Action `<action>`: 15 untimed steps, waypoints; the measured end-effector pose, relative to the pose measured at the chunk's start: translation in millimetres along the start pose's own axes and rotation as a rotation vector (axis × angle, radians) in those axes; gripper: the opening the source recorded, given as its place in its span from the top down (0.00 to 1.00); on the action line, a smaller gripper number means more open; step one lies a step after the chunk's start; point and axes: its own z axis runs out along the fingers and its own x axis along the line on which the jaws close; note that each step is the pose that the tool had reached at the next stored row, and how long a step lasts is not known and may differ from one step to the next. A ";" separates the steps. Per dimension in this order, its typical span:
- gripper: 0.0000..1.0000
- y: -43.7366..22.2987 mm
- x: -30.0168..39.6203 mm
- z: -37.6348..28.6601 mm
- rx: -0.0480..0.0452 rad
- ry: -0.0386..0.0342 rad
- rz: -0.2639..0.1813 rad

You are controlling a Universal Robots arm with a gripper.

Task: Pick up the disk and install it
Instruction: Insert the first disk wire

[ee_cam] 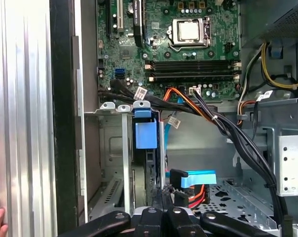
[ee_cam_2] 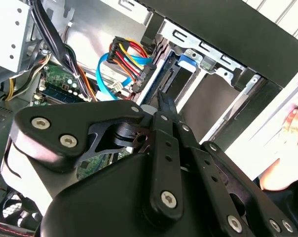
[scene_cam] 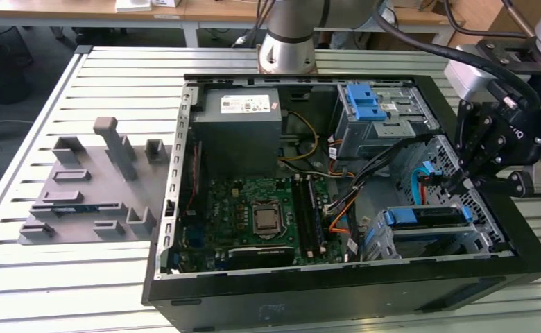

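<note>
The disk (scene_cam: 425, 216) sits in the drive cage at the case's corner on the exterior view's right, showing its blue rails and dark body. In the first wrist view the disk (ee_cam: 145, 134) stands on edge in the bay, its blue tab facing the camera. My gripper (scene_cam: 456, 186) hangs just above the cage, beside the disk's cable end. Its dark fingers (ee_cam: 164, 200) are drawn together, with nothing visibly between them. In the second wrist view the gripper (ee_cam_2: 165, 106) points at the bay with the blue tab (ee_cam_2: 187, 58).
The open case (scene_cam: 345, 295) holds a motherboard (scene_cam: 261, 215), a grey power-supply box (scene_cam: 243, 121) and a blue latch on a metal cage (scene_cam: 367, 104). Loose cables (ee_cam_2: 131, 61) hang beside the bay. A grey fixture (scene_cam: 90, 187) lies on the slatted table. A person's hand (ee_cam_2: 287, 168) rests outside the case.
</note>
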 end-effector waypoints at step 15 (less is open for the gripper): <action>0.89 0.2 -11.2 -0.1 0.0041 0.0012 0.000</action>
